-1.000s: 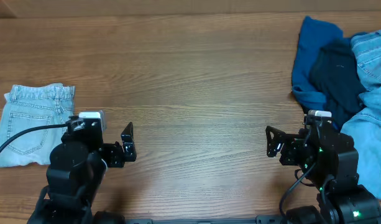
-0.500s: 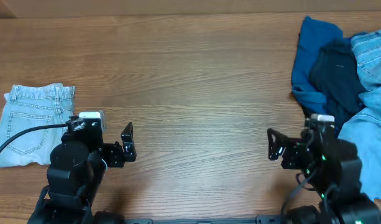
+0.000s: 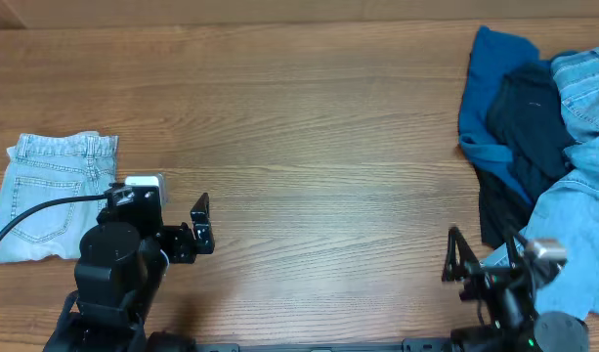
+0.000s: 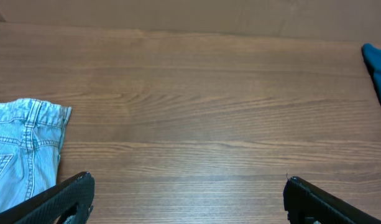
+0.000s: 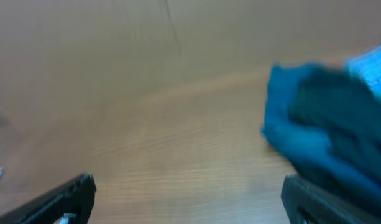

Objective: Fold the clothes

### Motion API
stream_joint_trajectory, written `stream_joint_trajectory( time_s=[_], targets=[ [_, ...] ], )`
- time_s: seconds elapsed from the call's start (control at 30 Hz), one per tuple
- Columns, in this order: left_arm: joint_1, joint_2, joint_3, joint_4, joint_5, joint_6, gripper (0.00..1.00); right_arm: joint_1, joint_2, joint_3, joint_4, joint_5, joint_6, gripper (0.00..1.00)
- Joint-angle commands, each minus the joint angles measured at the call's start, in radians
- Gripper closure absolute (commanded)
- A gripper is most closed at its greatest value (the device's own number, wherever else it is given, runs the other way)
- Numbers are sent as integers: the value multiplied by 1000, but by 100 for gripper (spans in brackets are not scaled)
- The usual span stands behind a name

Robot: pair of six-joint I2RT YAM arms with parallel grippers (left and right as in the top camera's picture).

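My left fingers [image 3: 200, 225] apart, empty, just right of folded pale jeans [image 3: 50, 196] on tabletop [image 3: 309, 127]. My right fingers [image 3: 480, 272] apart, empty, near edge, beside unfolded denim pile [image 3: 538, 117].

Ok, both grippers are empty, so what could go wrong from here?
The navy garment lies tangled over the bright blue garment beside light denim, so the open right gripper may drag several at once. The left arm's black cable hangs above the folded pale jeans; if it catches them, that fold could come undone.
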Motion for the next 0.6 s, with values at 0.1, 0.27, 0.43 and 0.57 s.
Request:
stream_joint_trajectory(
  time_s=[0.1, 0.27, 0.43, 0.57],
  targets=[
    [-3, -3, -6, 2, -15, -13, 0, -4, -6, -378, 647, 17, -72, 0],
    [-3, -3, -6, 2, -15, -13, 0, -4, -7, -511, 804, 47, -127, 0],
    [-3, -3, -6, 2, -15, -13, 0, -3, -7, -511, 662, 27, -120, 0],
    [-3, -3, -6, 2, -15, -13, 0, -3, -7, -511, 662, 27, -120, 0]
  ],
)
